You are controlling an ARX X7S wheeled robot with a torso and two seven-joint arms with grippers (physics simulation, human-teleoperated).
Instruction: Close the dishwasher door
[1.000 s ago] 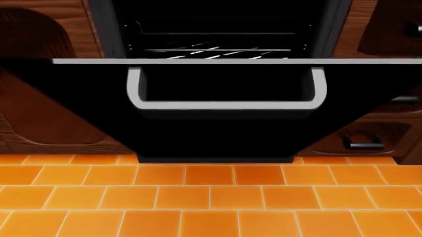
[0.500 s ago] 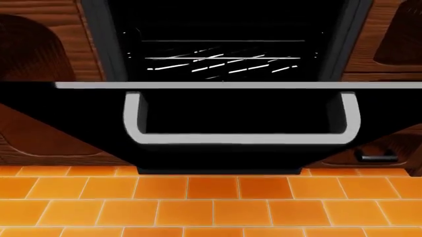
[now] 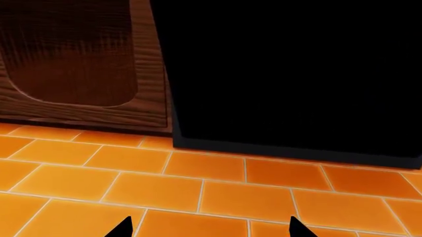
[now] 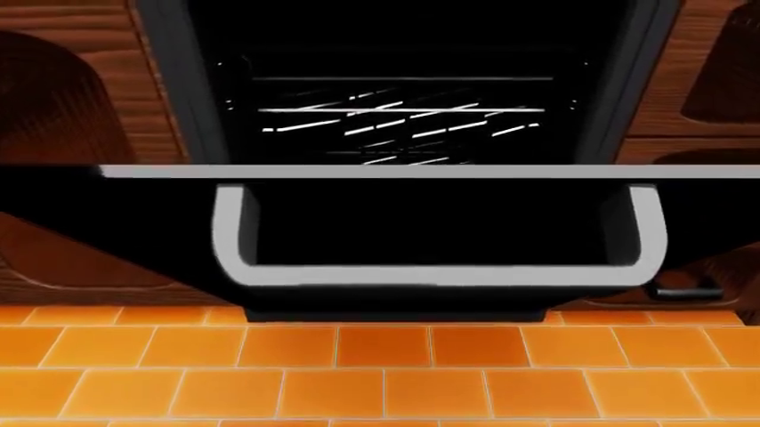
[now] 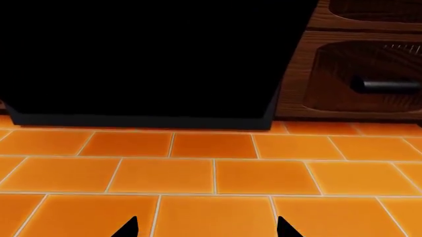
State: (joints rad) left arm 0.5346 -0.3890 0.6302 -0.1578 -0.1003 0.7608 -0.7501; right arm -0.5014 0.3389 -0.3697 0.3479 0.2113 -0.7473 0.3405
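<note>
Dishwasher door: glossy black panel, dropped open and projecting over the orange tiled floor; grey top edge runs nearly full width; silver-grey bar handle faces outward. Dishwasher behind it, cavity dark, silver wire racks lit. Brown wooden cabinets flank both sides. Floor in front lies bare. Left gripper and right gripper: black tips spread apart, released, holding nothing, low above tiles.
</note>
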